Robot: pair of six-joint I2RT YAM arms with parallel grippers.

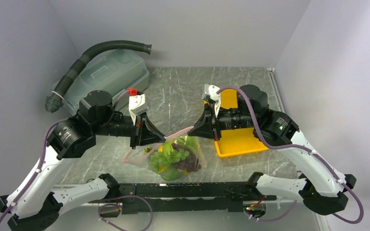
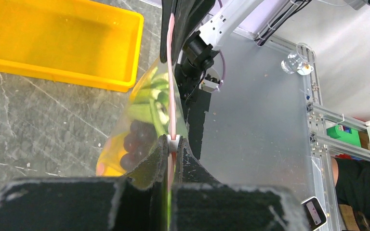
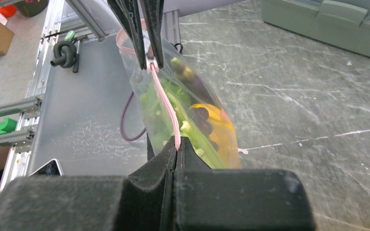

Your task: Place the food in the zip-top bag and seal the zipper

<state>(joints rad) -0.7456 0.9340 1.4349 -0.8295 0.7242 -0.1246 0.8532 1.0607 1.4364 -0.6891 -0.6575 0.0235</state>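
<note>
In the centre of the top view, the zipper (image 1: 179, 133) is stretched between two hands, each pressed together on it: the left hand (image 1: 165, 139) partway along it, the right hand (image 1: 193, 127) at its right end. The zip-top bag (image 1: 171, 162) hangs below them, with the food (image 1: 188, 161) inside.

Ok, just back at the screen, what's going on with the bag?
The left gripper and right gripper are each shut on the zipper of the bag, holding the strip taut between them. The food is inside the bag, hanging below. Whether the zipper is fully sealed, I cannot tell.
</note>
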